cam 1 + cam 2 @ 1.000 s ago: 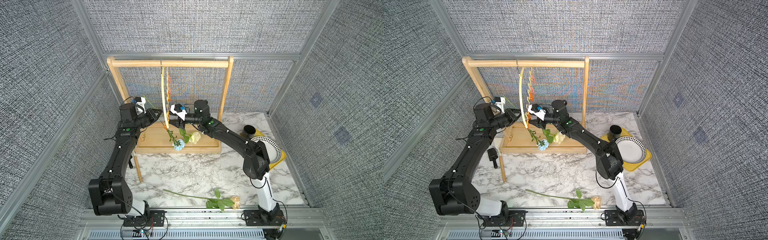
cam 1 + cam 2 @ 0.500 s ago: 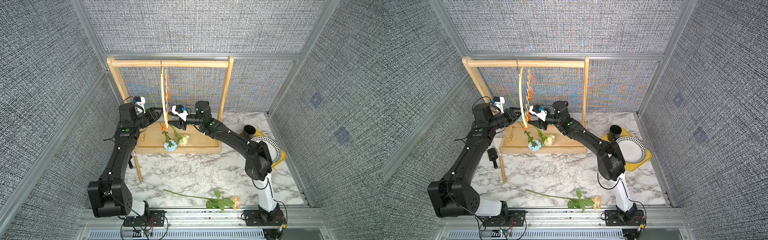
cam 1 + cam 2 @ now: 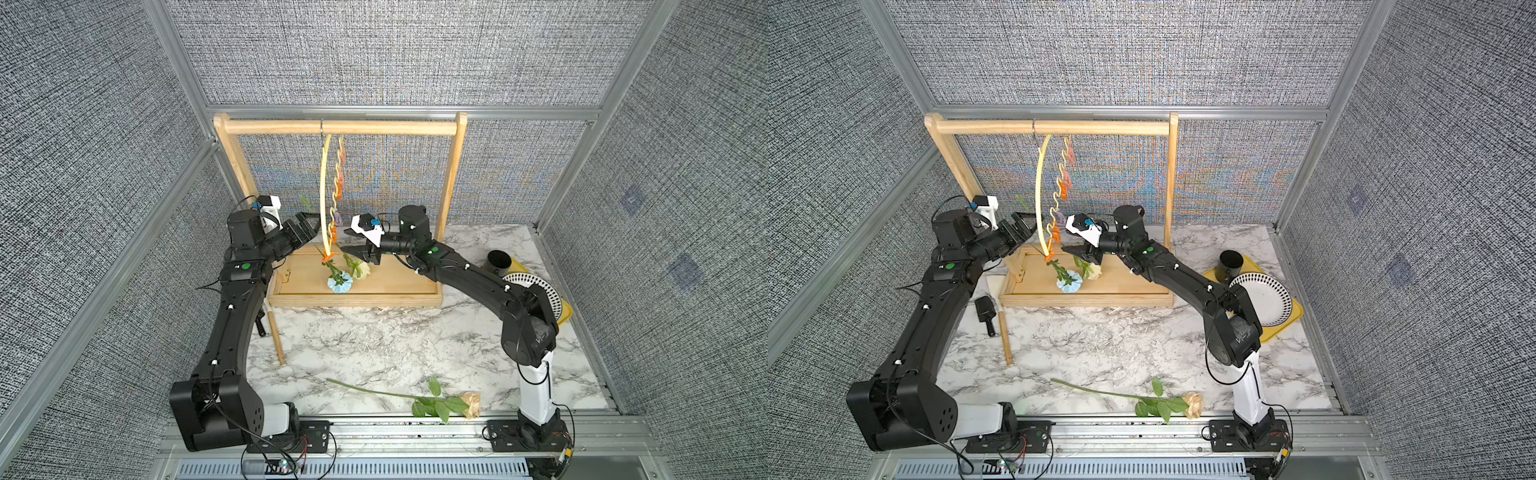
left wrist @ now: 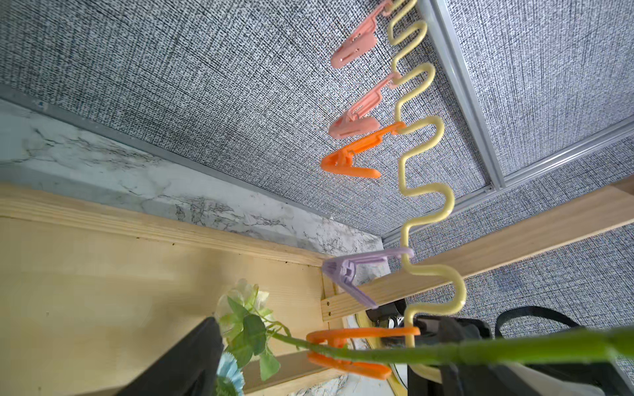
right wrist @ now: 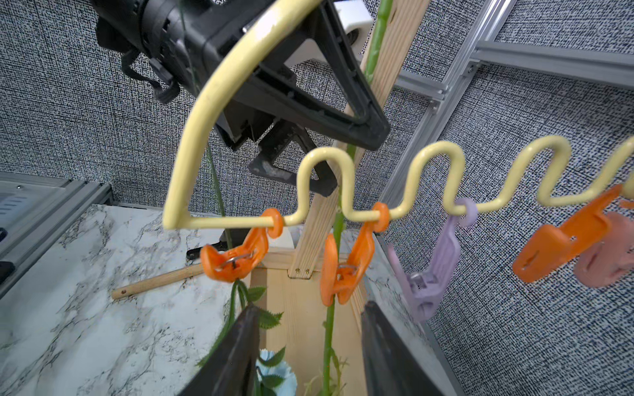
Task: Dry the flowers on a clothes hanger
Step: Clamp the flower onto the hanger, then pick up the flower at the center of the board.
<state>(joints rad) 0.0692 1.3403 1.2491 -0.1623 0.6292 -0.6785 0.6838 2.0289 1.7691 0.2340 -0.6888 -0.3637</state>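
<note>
While the left tool (image 3: 311, 227) and right tool (image 3: 348, 241) are hanging open, empty, beside the clothes hanger (image 3: 323, 199), the beige rose (image 3: 455, 404) is lying crosswise on the surface (image 3: 374, 340) well apart, bloom nearer the right arm (image 3: 478, 282).

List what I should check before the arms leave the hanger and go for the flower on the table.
1. Stem of the cream-white rose sits in the second orange clip: ok.
2. That clip holds firmly: cannot tell.
3. The left hand is open: ok.
4. The right hand is open and empty: ok.
5. The purple clip is free: ok.
6. The beige rose lies unobstructed on the marble table: ok.
</note>
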